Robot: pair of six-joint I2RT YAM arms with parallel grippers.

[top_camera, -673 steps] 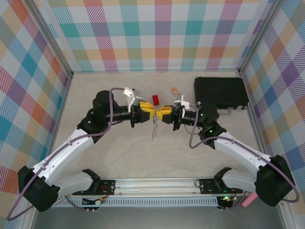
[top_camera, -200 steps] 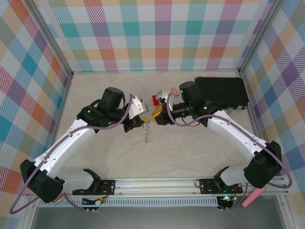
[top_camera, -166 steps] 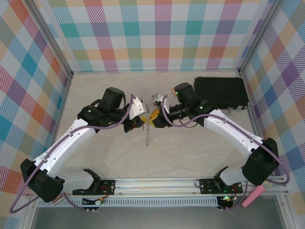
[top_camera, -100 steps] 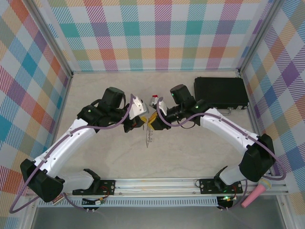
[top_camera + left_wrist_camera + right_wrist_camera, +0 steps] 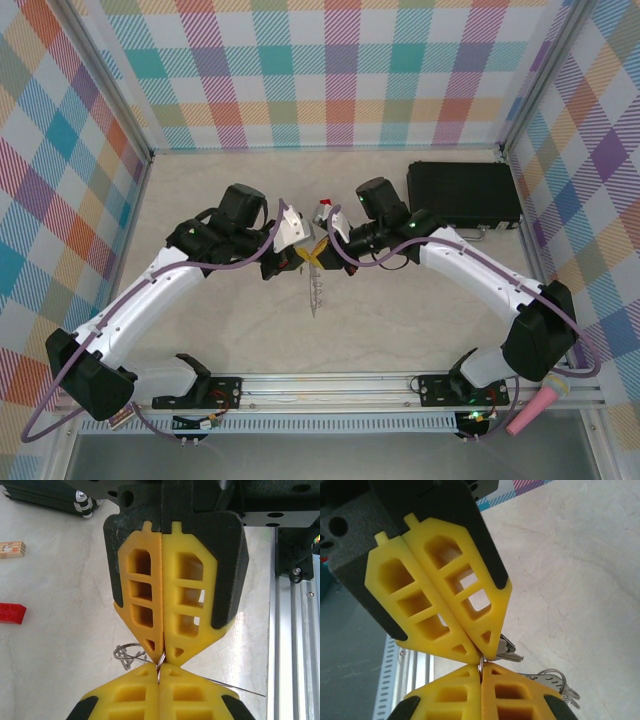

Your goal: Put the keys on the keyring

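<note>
1. Both arms reach inward with elbows out, meeting tip to tip above the counter (image 5: 400,320).
2. The left end effector (image 5: 298,258) and right end effector (image 5: 323,255) have their jaws closed, both pinching the thin silver wire keyring (image 5: 127,655).
3. The small silver keys (image 5: 510,652) dangle beneath.

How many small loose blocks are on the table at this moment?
2. A red block sits at the left edge of the left wrist view; a tan block lies above it in that view, apart. Others may be hidden.
</note>
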